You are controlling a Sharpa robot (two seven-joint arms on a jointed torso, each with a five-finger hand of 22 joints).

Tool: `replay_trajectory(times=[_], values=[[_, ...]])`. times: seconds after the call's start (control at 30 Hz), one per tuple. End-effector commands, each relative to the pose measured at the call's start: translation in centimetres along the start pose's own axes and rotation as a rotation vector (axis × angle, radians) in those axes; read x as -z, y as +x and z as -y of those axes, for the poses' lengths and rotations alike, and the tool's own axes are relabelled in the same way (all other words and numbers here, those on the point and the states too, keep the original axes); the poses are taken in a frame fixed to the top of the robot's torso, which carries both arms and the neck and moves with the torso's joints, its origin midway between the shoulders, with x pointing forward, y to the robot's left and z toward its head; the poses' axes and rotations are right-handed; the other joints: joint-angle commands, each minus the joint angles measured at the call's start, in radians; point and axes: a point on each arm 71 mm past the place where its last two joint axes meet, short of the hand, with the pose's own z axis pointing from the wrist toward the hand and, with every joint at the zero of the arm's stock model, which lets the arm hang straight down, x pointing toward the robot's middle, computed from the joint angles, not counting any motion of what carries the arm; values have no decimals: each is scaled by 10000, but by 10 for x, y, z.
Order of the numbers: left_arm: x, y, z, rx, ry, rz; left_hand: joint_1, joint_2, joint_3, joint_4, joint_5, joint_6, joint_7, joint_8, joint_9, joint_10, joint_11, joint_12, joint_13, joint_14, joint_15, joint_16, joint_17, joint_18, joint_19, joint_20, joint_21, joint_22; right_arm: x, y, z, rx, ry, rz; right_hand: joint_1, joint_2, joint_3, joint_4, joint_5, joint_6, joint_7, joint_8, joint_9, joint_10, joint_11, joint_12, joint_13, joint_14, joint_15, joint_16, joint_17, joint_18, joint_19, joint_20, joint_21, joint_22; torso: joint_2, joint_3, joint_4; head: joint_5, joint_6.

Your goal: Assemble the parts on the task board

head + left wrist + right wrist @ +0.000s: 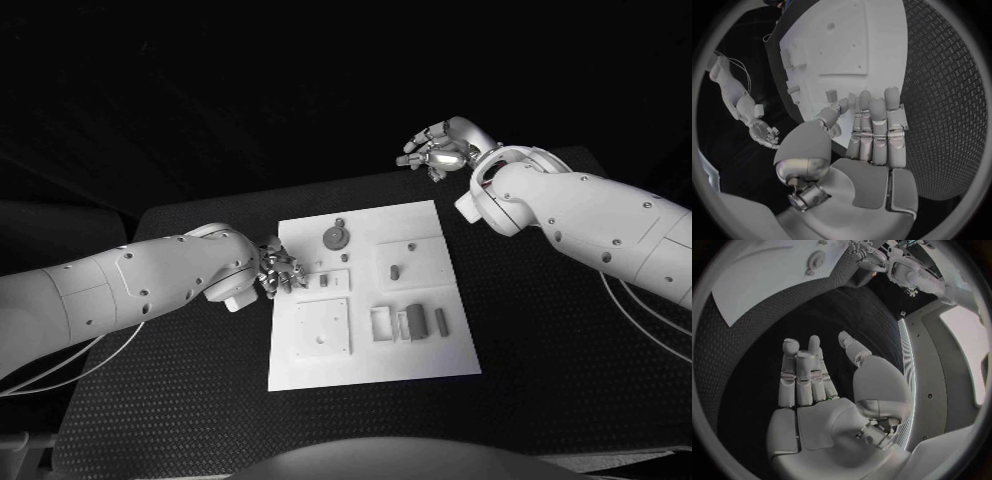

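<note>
task board – left robot hand on its edge, closed on something; right robot hand released

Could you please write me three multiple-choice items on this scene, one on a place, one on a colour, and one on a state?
1. Where is the left hand?
A. At the task board's left edge
B. Off the table's far edge
C. On the board's right half

2. What colour is the task board?
A. Black
B. White
C. Striped

3. What state is the right hand in?
A. Holding a round part
B. Pressing on the board
C. Open, holding nothing

Answers:
1. A, the head view shows its fingers over the board's left edge.
2. B, it is a white plate on the black table.
3. C, the right wrist view shows its fingers extended with nothing in them.
</note>
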Motion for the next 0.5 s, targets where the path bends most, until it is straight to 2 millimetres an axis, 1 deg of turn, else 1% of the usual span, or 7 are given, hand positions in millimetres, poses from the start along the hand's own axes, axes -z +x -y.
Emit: replay_trajectory(times=[0.03,0.23,0.5], values=[[-1,2,1,-98,-88,42,88,43,93,-45,35,260,-164,61,675,251,-177,40,16,190,-257,38,-14,-60,180,-227,47,12,0,2,-1,-19,-57,-133,-72,-2,-13,56,22,0,50,-25,14,86,-10,-67,-9,-76,-22,-16,-14,224,14,-87,-46,189,0,-2,7,-4,-1],[-2,5,3,-111,-53,14,76,49,89,-43,30,267,-166,60,680,258,-180,44,18,191,-260,55,-16,-60,188,-231,51,22,0,2,-1,-20,-58,-136,-71,-2,-11,55,22,0,50,-26,14,87,-10,-69,-9,-76,-23,-16,-14,224,13,-88,-47,189,-3,4,-3,-7,-5],[-3,7,7,-147,-43,-36,66,52,88,-48,28,284,-174,60,693,276,-190,56,24,201,-271,93,-17,-58,208,-243,62,43,0,2,-1,-21,-59,-142,-74,-2,-10,58,22,-1,50,-27,16,88,-10,-73,-9,-77,-22,-16,-14,224,12,-88,-47,189,-7,10,1,-39,-10]])
